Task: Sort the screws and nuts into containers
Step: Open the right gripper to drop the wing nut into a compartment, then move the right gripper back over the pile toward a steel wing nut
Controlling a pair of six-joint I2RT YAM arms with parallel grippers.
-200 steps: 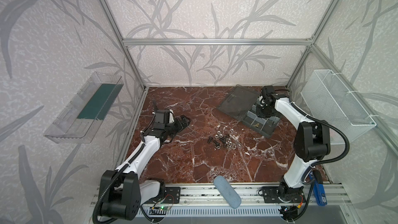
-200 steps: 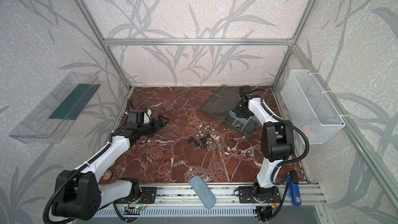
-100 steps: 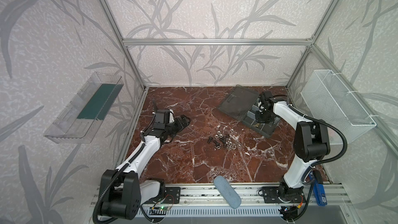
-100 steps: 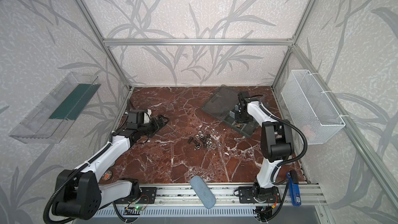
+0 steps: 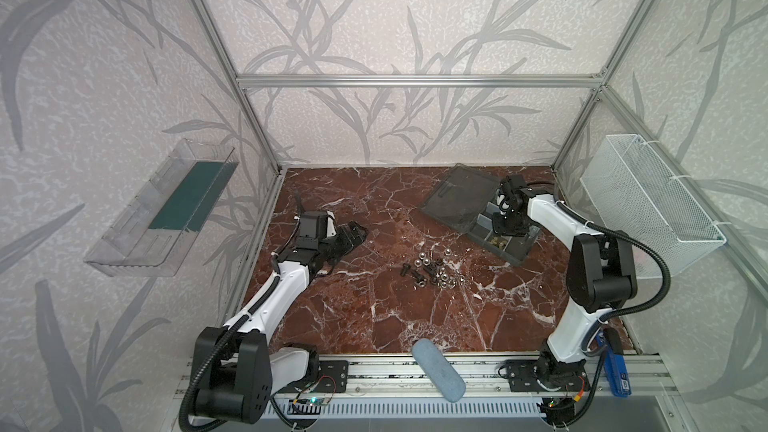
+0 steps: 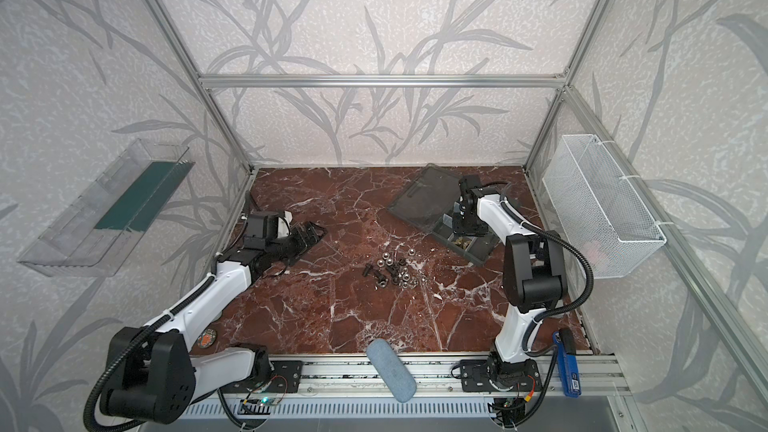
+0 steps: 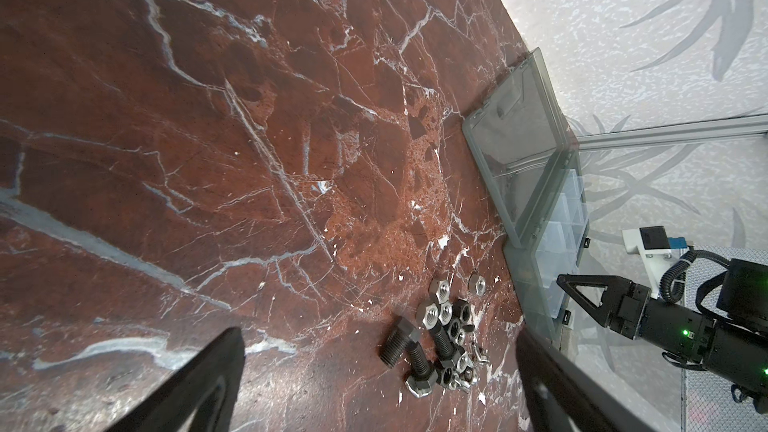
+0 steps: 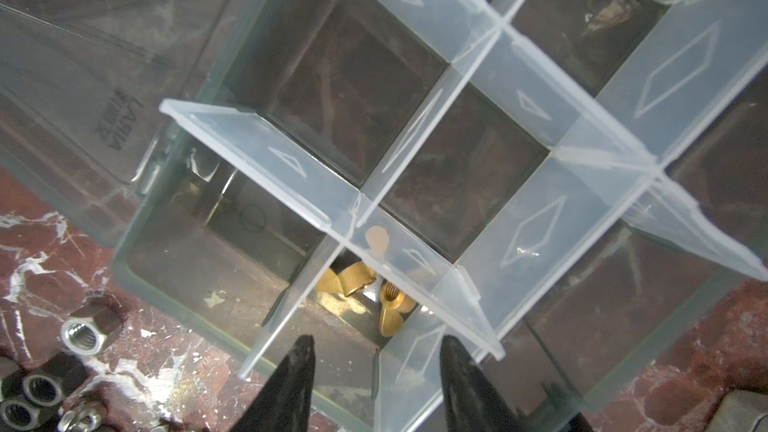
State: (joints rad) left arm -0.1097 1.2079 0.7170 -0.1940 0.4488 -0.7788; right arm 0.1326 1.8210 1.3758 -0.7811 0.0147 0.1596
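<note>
Many screws [image 7: 399, 342] and nuts [image 7: 432, 312] wait on table [image 7: 208, 118] | right pincer [image 8: 376, 342] wide, empty, over containers [image 8: 257, 147] | next: grab one

A red-brown marble tabletop [image 5: 374, 317], veined with white, carried the loose hardware. Near its middle sat one small cluster: short black bolts [image 5: 406, 270] lay on their sides, touching and mixed with shiny silver hexagonal nuts [image 5: 423, 258], while a few more nuts lay just beside the pile on its far-right side. Toward the far right corner, apart from the pile, a flat dark grey plastic organizer box [image 5: 519, 250] rested at an angle to the table's edges. Its smoky translucent hinged lid [image 5: 457, 201] was swung open beside it, on the side toward the table's middle. A small round dark disc [image 6: 206, 336] lay near the front left corner.
</note>
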